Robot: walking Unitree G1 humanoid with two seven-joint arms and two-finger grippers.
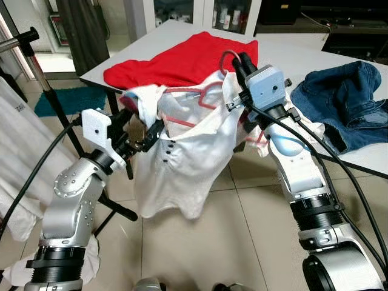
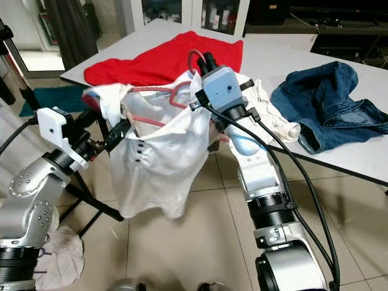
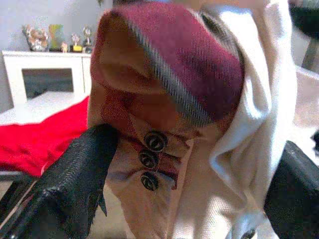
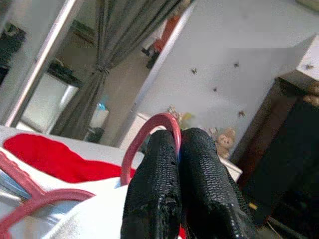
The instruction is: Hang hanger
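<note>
A red wire hanger [image 1: 195, 97] sits inside the neck of a white buttoned shirt [image 1: 182, 163], which hangs in the air in front of the table. My right gripper [image 1: 238, 62] is shut on the hanger's hook [image 4: 143, 137] and holds it up at the shirt's right shoulder. My left gripper [image 1: 140, 130] is at the shirt's left shoulder. Its fingers [image 3: 75, 189] stand wide apart with the plaid-lined collar [image 3: 169, 74] and buttons between them. The shirt's hem dangles above the tiled floor.
A clothes rack with a metal pole [image 1: 42, 79] stands to my left, with a pale garment [image 1: 15, 145] hanging on it. Behind the shirt is a white table [image 1: 291, 54] carrying a red garment [image 1: 182, 57] and blue jeans [image 1: 345, 103]. A cloth [image 2: 60, 254] lies on the floor.
</note>
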